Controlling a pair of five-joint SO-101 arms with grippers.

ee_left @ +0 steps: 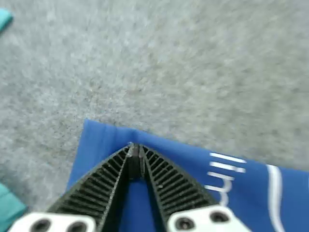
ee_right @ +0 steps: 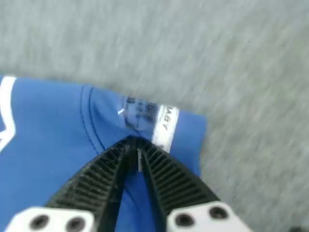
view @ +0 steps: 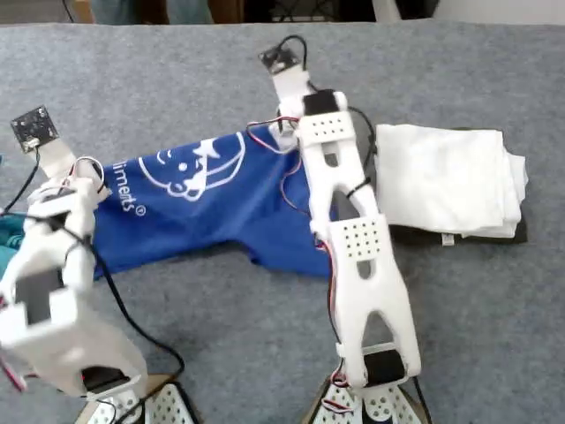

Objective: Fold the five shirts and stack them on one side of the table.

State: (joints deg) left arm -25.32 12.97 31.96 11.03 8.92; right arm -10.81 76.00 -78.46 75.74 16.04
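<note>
Nearest us, the bases of both arms stand at the near edge of the grey worktop (view: 221, 344). A teal cloth (view: 7, 237) shows at the worktop's left edge, beside the left arm.

A little farther in, the blue shirt (view: 203, 208) lies spread across the middle of the worktop, its white print facing up. The left pincer (ee_left: 135, 155) is pressed together on this shirt. Its tips meet just inside the cloth's edge near one corner, at the shirt's left end.

The right arm stretches out over the shirt's right part. The right pincer (ee_right: 136, 145) is likewise pressed together, pinching the blue cloth at the far edge, right beside the sewn-in label (ee_right: 164, 124).

On the other side of the right arm from the blue shirt lies a stack. Folded white cloth (view: 441, 177) in layers rests on a dark folded garment (view: 415, 235), whose edge shows along the near side. We cannot tell how many pieces the white layers make up. The stack lies near the worktop's right side.
</note>
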